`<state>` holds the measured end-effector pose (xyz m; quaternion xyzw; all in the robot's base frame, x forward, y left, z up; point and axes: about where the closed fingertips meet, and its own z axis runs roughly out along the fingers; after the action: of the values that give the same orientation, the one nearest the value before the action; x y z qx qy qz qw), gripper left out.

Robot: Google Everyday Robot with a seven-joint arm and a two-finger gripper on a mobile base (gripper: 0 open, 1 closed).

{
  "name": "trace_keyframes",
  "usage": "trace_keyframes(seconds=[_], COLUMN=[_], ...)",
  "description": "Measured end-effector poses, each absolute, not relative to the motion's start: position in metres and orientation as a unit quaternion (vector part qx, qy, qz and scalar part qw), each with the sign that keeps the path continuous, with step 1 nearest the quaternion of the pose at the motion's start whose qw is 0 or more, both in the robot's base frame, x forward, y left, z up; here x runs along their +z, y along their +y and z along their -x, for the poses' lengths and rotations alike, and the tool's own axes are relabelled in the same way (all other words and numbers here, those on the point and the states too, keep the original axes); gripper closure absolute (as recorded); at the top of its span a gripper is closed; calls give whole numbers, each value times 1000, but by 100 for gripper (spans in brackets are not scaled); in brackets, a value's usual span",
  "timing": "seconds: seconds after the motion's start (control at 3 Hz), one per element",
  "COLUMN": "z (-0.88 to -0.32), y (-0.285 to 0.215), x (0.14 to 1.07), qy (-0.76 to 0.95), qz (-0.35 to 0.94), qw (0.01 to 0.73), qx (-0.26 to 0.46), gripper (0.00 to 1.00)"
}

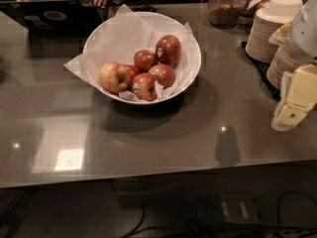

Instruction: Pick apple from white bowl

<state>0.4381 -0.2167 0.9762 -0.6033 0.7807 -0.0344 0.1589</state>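
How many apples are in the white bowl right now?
5 clear: pale apple left, front apple, right apple, centre apple, back apple. A red sliver beside the pale apple may be a sixth. Gripper hangs far right, away from the bowl.

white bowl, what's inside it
White paper lines the white bowl, holding a pale yellow-red apple at left and darker red apples. Its bottom is covered. The claw sits far right, outside it.

Pale apple point(114, 77) at left in white bowl point(195, 63), end effector point(292, 109) at right edge
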Motion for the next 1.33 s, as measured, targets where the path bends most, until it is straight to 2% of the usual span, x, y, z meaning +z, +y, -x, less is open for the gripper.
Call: trace_keyframes(seconds=[0.67, 1.33], z=[-447, -481], y=[-210, -125], x=[978, 998], qy=[778, 713], qz=[602, 653], qw=[177, 255], qx=[-33, 12], gripper=[0, 0])
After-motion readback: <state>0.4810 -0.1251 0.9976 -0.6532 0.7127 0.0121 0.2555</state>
